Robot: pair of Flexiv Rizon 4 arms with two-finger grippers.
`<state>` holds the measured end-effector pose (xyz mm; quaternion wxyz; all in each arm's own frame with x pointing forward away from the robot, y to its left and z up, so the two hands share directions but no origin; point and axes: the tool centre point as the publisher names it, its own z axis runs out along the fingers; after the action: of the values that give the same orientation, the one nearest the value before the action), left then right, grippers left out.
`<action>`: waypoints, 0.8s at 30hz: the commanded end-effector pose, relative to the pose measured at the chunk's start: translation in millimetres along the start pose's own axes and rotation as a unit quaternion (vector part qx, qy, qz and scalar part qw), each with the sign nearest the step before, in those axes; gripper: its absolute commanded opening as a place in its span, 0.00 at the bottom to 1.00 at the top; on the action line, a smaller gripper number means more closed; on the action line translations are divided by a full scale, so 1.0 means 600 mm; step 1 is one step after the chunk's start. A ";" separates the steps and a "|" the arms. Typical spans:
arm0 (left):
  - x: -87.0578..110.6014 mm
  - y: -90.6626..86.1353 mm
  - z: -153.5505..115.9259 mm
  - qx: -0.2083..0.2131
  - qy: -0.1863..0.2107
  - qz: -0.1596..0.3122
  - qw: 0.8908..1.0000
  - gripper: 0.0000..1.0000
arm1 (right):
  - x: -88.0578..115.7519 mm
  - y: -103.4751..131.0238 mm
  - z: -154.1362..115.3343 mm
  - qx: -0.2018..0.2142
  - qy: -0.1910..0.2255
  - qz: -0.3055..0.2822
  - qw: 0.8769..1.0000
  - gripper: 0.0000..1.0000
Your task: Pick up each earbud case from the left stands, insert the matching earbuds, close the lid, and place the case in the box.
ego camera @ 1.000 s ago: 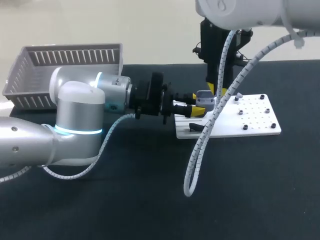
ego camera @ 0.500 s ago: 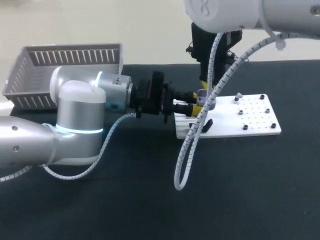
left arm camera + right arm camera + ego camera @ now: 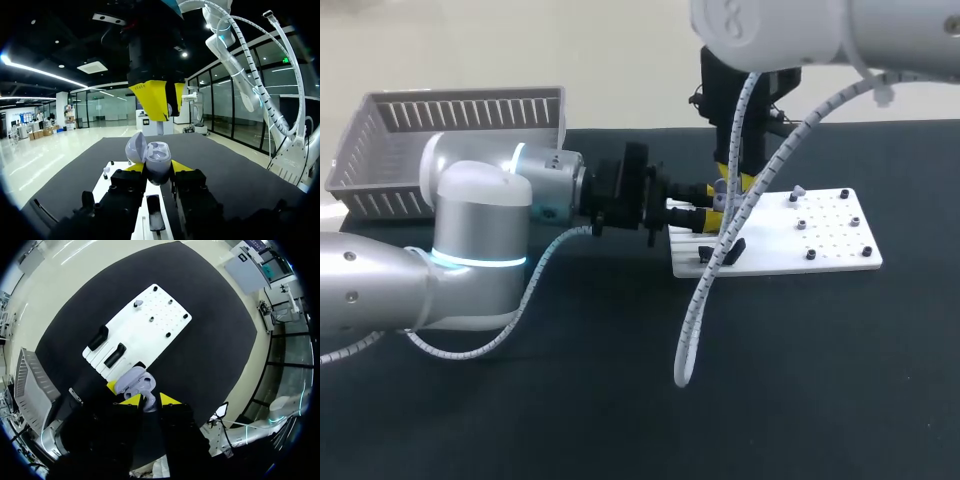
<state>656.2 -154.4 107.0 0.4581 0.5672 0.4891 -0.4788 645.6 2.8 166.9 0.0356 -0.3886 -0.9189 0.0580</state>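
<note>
Landmark: flat white perforated plastic board (image 3: 830, 240) lying on the black desk (image 3: 620, 400).

The small rounded lilac-grey earbud case (image 3: 151, 156) was at the board's left end, lifted clear of it. Its lid was hinged open & tipped back, w/ the inside of the base showing. The left end effector (image 3: 158, 167) was clenched on the case, one yellow tip on each side of the base. The left arm lay roughly level w/ the desk, pointing toward the board.

The right end effector (image 3: 149, 401) hung pointing down over the board's left end, directly above the open case & very near it. It was clenched on a small lilac-grey piece.

Two black block-shaped stands (image 3: 98, 338) sat side by side on the board's left end, under & just beside the held case. A small lilac piece (image 3: 138, 303) stood near the board's far edge, approx. mid-length; too small to say more. Several small black studs (image 3: 168, 334) dotted the board's right half.

A grey slatted plastic basket (image 3: 450, 125) stood well apart from the board, beyond its left end & further back on the desk.
</note>
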 end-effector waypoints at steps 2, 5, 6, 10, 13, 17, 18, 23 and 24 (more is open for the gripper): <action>0.001 -0.003 0.000 -0.003 -0.001 0.001 1.000 0.00 | 0.002 -0.005 0.002 -0.006 0.003 0.004 1.000 0.00; 0.001 -0.003 0.000 -0.003 -0.001 0.001 1.000 0.00 | 0.001 -0.004 0.007 -0.006 0.006 0.007 1.000 0.00; 0.001 -0.003 0.000 -0.003 -0.001 0.001 1.000 0.00 | 0.002 -0.004 0.008 -0.005 0.006 0.008 1.000 0.00; 0.001 -0.003 0.000 -0.003 -0.001 0.001 1.000 0.00 | 0.001 -0.005 0.010 -0.004 0.007 0.010 1.000 0.00; 0.001 -0.003 0.000 -0.003 -0.001 0.001 1.000 0.00 | -0.004 -0.006 0.013 -0.005 0.009 0.010 1.000 0.00; 0.001 -0.003 0.000 -0.003 -0.001 0.001 1.000 0.00 | -0.005 -0.006 0.015 -0.004 0.010 0.010 1.000 0.00; 0.001 -0.003 0.000 -0.003 -0.001 0.001 1.000 0.00 | -0.005 -0.005 0.016 -0.004 0.009 0.010 1.000 0.00; 0.001 -0.003 0.000 -0.003 -0.001 0.001 1.000 0.00 | -0.010 -0.003 0.021 -0.003 0.012 0.011 1.000 0.00; 0.001 -0.003 0.000 -0.003 -0.001 0.001 1.000 0.00 | -0.011 -0.003 0.022 -0.003 0.012 0.011 1.000 0.00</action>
<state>656.2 -154.4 106.9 0.4580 0.5672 0.4891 -0.4788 646.2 -2.7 156.0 0.0440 -0.3991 -0.9144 0.0520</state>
